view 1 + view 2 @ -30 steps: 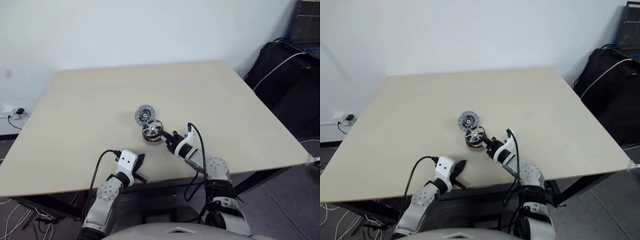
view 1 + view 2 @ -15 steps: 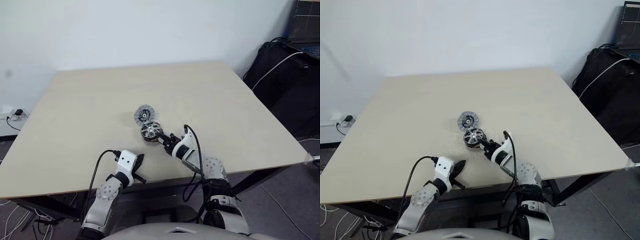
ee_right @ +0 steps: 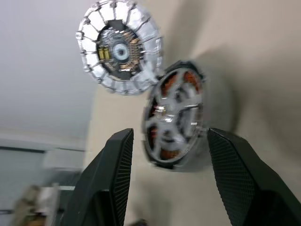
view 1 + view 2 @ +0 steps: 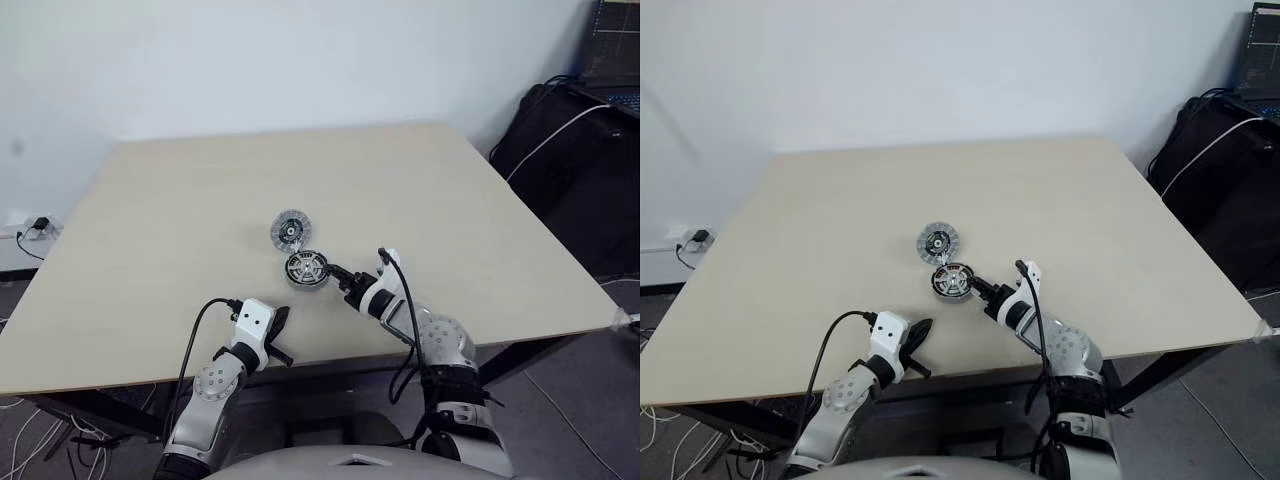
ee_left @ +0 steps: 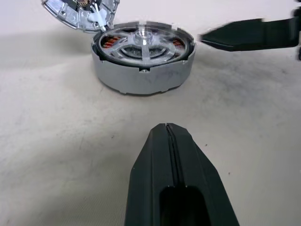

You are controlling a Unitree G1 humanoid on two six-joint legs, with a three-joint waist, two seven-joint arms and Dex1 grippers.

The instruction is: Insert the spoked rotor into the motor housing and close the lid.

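Since the earlier frame, the right claw [image 4: 338,274] has spread its fingers and drawn a little back from the motor housing [image 4: 306,268], which now lies flat on the bench [image 4: 150,240] with the spoked rotor [image 4: 305,266] seated in it; a second ago that assembly sat tilted in the claw's pinch. From the left eye, the housing rests near mid-bench, with the lid [image 4: 289,229] just beyond it at about 11 o'clock, dark-centred face up, their rims touching or nearly so. The right claw's tips point at the housing from its 4 o'clock side, just off its wall. The left claw [image 4: 279,340] hovers over the near bench edge, at 7 o'clock from the housing and well apart from it. From the left wrist, that claw's two black fingers [image 5: 169,155] are pressed together, holding nothing; ahead stands the housing [image 5: 141,75], silver spokes over orange windings, the lid's rim [image 5: 80,14] behind it and a finger of the right claw beside its right wall. From the right wrist, the fingers [image 3: 115,165] stand apart to either side of the housing [image 3: 176,117], gripping nothing, with the lid [image 3: 120,47] past it.
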